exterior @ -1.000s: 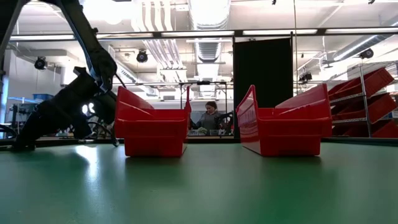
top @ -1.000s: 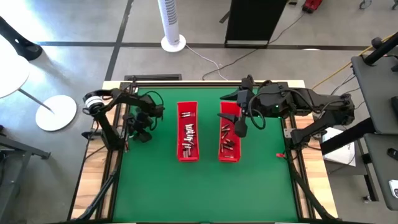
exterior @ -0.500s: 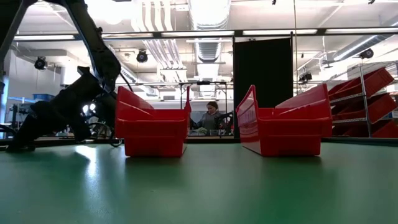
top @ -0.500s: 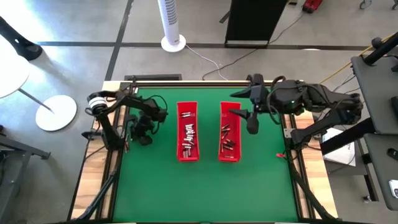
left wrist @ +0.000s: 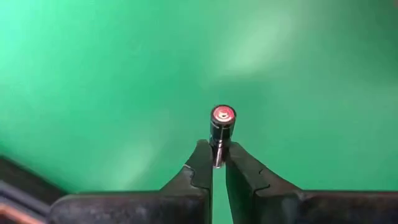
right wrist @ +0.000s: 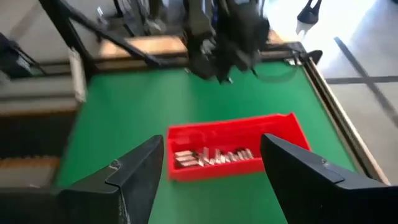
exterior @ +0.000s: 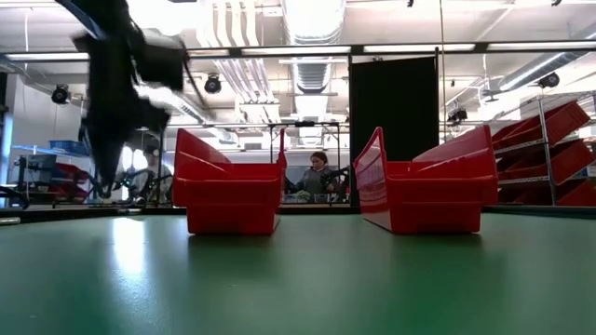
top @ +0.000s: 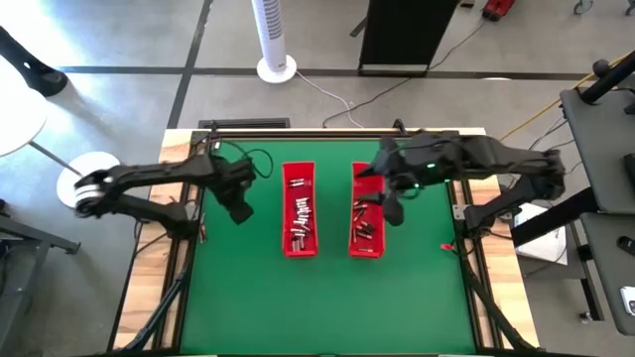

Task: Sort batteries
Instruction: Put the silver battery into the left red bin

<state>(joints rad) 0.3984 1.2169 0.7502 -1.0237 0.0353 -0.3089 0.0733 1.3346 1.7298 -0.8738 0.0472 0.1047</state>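
The left gripper (left wrist: 217, 163) pinches a small dark cylindrical battery (left wrist: 222, 127) with a glossy red end above the smooth green mat (top: 327, 297); the right gripper (top: 390, 203), fingers spread, hovers over a red plastic tray (top: 366, 212) of loose metallic batteries (top: 363, 230)

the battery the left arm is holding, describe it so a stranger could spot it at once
Look left of the two red trays, above the green table, at the left gripper. Its shut fingers pinch one dark battery with a reddish end, the only one outside a tray.
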